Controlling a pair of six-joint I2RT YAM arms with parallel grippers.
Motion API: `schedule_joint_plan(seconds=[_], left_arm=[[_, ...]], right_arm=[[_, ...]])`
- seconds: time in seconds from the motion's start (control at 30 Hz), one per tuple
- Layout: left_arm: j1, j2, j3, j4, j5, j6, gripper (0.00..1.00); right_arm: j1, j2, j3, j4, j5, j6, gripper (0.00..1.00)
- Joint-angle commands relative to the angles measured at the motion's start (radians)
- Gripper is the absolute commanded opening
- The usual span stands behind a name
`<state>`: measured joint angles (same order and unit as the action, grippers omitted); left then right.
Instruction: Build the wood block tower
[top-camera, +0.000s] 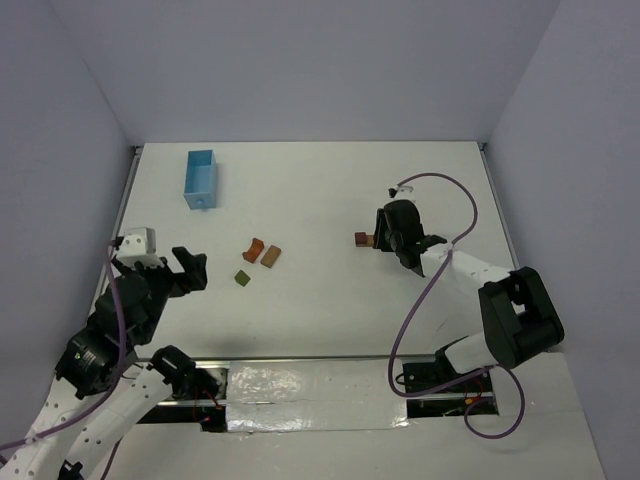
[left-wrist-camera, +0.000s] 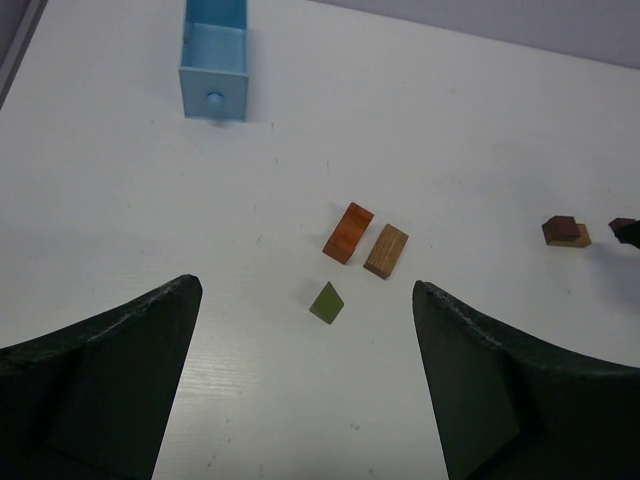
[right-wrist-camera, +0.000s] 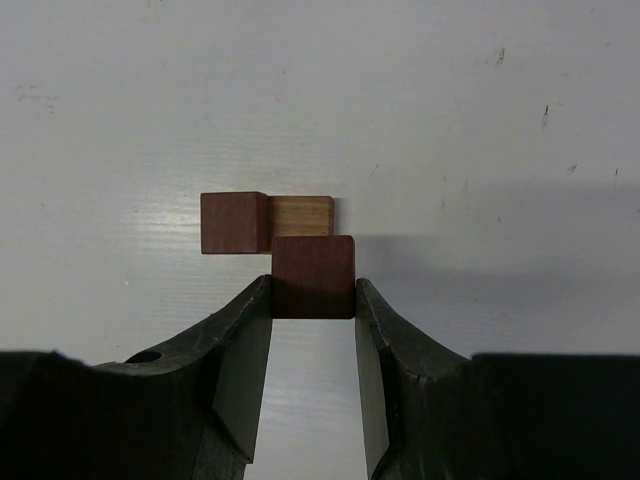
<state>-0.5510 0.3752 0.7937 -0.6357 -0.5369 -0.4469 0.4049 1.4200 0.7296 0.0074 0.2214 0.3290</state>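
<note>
1. Looking down from above, the blocks lie in two groups on the white counter (top-camera: 320, 190). Near the middle, the orange arch (top-camera: 254, 249) and the tan rectangle (top-camera: 271, 256) lie flat side by side. Their long axes are parallel and slant from near-left to far-right. The green piece (top-camera: 242, 279) sits just nearer the arms, apart from both. Well to the right, the right gripper (top-camera: 373, 241) points left at a loose cube (top-camera: 361, 238). A blue box (top-camera: 201, 178) lies far left, its long axis running away from the arms.

2. From the left wrist, the left gripper (left-wrist-camera: 305, 288) is spread wide above the counter and grasps nothing. Arch, rectangle and green piece show beyond the gap. The green piece reads as an olive diamond with one corner pointing away. The box's near end carries a small knob (left-wrist-camera: 213, 99). Far right, the loose cube sits on a pale block (left-wrist-camera: 581, 240).

3. From the right wrist, the right gripper is clenched on the held cube (right-wrist-camera: 313, 277), a finger pressed to each side. The cube is dark reddish-brown, with a flat face toward the camera. Behind it, the loose cube sits on the pale block's left end. Whether the held cube touches them cannot be told.
</note>
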Motion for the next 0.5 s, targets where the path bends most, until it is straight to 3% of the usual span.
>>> schedule_joint_plan(seconds=[0.0,0.1,0.23,0.47], left_arm=[[0.000,-0.084,0.006,0.036,0.012,-0.002,0.99],[0.002,-0.159,0.001,0.024,-0.079,-0.018,0.99],[0.000,-0.208,-0.030,0.062,-0.087,0.020,1.00],[0.002,-0.099,-0.014,0.056,-0.061,0.034,0.99]], right_arm=[[-0.003,-0.030,0.024,0.034,0.013,0.019,0.23],[-0.003,-0.036,0.019,0.034,0.001,0.024,0.23],[-0.003,-0.023,0.024,0.036,-0.007,0.025,0.23],[-0.005,0.049,0.062,0.005,-0.001,0.047,0.24]])
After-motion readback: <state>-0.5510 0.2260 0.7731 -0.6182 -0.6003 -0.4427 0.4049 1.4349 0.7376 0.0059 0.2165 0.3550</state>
